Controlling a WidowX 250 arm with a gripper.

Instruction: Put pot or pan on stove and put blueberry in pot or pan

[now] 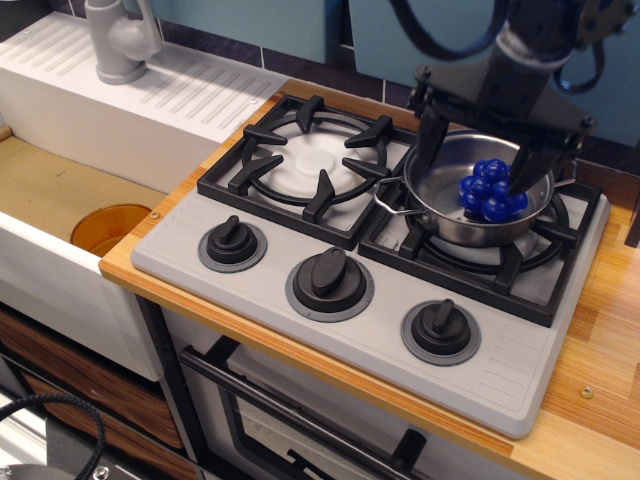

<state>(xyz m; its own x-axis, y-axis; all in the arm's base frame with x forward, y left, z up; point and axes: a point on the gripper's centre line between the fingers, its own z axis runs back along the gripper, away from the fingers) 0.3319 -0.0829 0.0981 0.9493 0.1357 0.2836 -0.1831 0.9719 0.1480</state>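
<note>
The shiny steel pot sits on the right burner grate of the grey stove. The blueberry, a cluster of glossy blue balls, lies inside the pot toward its right side. My black gripper hangs just above the pot, open, with one finger over the pot's left rim and the other at its right side. Nothing is held between the fingers. The blueberry rests below them.
The left burner grate is bare. Three black knobs line the stove's front. A white sink with a grey tap stands at the left, with an orange disc in the lower basin. Wooden counter runs along the right.
</note>
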